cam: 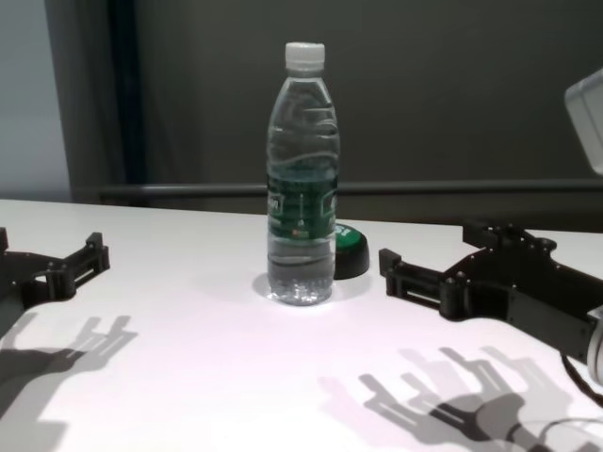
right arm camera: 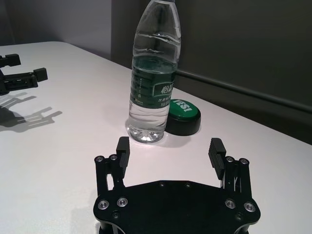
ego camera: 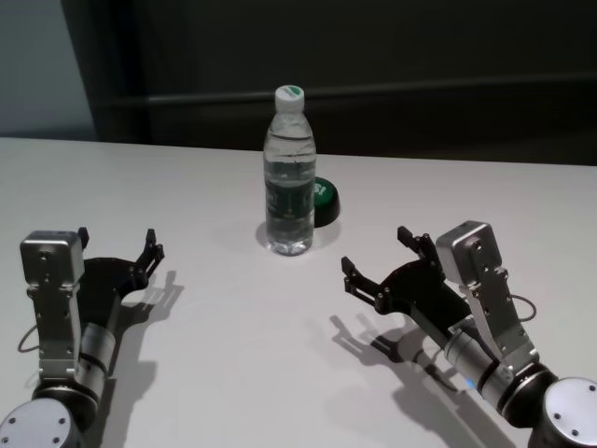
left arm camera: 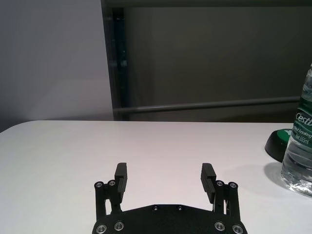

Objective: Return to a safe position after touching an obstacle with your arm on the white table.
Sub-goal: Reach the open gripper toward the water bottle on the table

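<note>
Bottle upright at table centre, twelve o'clock from robot; green-topped button just behind at its two o'clock; right gripper at four o'clock, spread, empty, apart; left gripper at eight o'clock, spread, idle; retreat apparently near done.

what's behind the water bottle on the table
A round green-topped button with a black base sits behind the bottle, to its right. Its left part is hidden by the bottle.

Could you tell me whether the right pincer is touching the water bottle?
No, the right pincer hovers open, apart from the upright water bottle.
</note>
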